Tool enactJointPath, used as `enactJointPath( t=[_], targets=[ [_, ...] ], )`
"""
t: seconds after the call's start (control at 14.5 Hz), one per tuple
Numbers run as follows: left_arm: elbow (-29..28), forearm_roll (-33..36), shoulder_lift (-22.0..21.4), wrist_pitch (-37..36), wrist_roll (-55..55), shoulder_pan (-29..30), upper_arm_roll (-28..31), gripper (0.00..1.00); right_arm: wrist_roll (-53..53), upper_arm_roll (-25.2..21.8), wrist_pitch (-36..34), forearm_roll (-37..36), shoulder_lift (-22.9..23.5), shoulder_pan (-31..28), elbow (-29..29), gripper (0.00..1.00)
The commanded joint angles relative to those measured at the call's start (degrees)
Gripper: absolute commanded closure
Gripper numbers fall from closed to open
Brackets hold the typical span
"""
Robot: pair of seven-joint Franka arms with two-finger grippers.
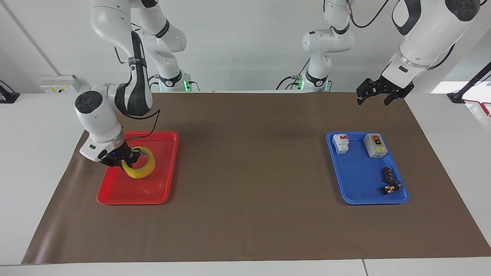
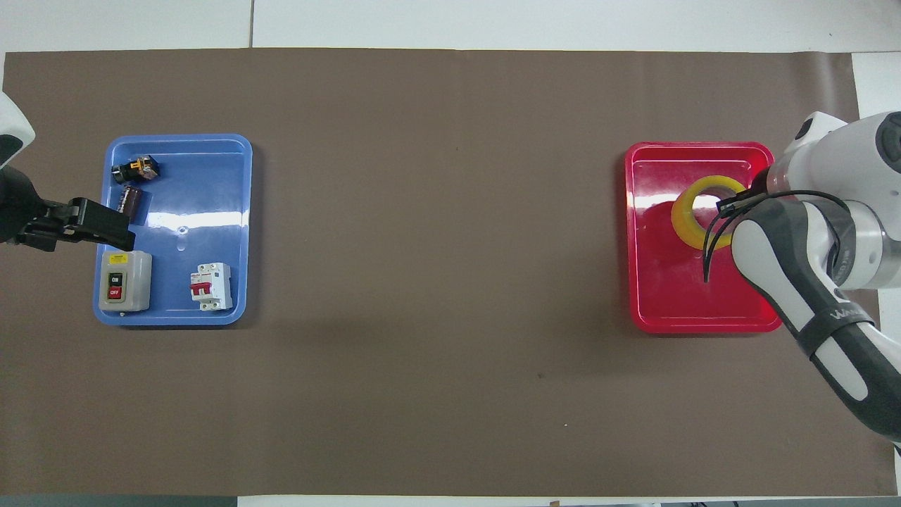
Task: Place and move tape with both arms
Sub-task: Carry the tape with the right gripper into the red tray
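Note:
The yellow tape [image 1: 142, 171] hangs tilted, low inside the red tray [image 1: 161, 186] at the right arm's end of the table. My right gripper [image 1: 128, 158] is shut on the tape's wall, one finger inside the ring. From overhead the tape [image 2: 686, 220] shows beside the right gripper [image 2: 735, 203], over the red tray [image 2: 676, 296]. Whether the roll touches the tray floor I cannot tell. My left gripper [image 1: 378, 96] waits open and empty, up in the air by the blue tray [image 1: 356, 180]; in the overhead view the left gripper [image 2: 95, 225] covers that tray's edge.
The blue tray [image 2: 211, 183] holds a grey on/off switch box [image 2: 124, 281], a white circuit breaker [image 2: 212, 286] and two small dark components [image 2: 134, 183]. A brown mat [image 1: 253, 214] covers the table. The white bases of my two arms [image 1: 322, 46] stand at the robots' edge.

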Motion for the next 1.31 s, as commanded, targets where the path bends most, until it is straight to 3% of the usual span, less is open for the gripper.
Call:
enactJointPath(
  t=[0.0, 0.34, 0.62, 0.69, 0.76, 0.83, 0.97, 1.24],
  targets=[
    [-1.28, -0.94, -1.22, -0.25, 0.51, 1.02, -0.5, 0.0, -1.41, 1.02, 1.78, 0.58, -1.88, -1.44, -2.93, 1.0],
    [-1.28, -0.94, -1.22, -0.25, 0.6, 1.02, -0.5, 0.0, -3.61, 1.02, 8.1, 0.67, -1.35, -2.5, -6.44, 1.0],
    [-1.28, -0.94, -1.22, -0.25, 0.6, 1.02, -0.5, 0.0, -2.29, 1.11, 8.64, 0.58, -0.39, -2.32, -6.54, 1.0],
    [-1.28, -0.94, -1.22, -0.25, 0.6, 1.02, -0.5, 0.0, -1.85, 1.02, 8.64, 0.67, -0.39, -2.15, -6.54, 0.87],
    [-1.28, -0.94, -1.22, -0.25, 0.6, 1.02, -0.5, 0.0, -0.98, 1.11, 8.37, 0.67, -0.47, -2.06, -6.45, 0.05],
    [-1.28, -0.94, -1.22, -0.25, 0.6, 1.02, -0.5, 0.0, -0.62, 1.11, 7.85, 0.67, -1.0, -1.97, -6.01, 0.0],
    [-1.28, -0.94, -1.22, -0.25, 0.6, 1.02, -0.5, 0.0, 2.09, 1.19, 5.23, 0.58, -3.45, -1.45, -4.44, 0.0],
    [-1.28, -0.94, -1.31, -0.25, 0.6, 1.02, -0.5, 0.0, 14.03, 1.72, -11.01, 0.41, -5.31, 2.06, 8.11, 0.0]
  ],
)
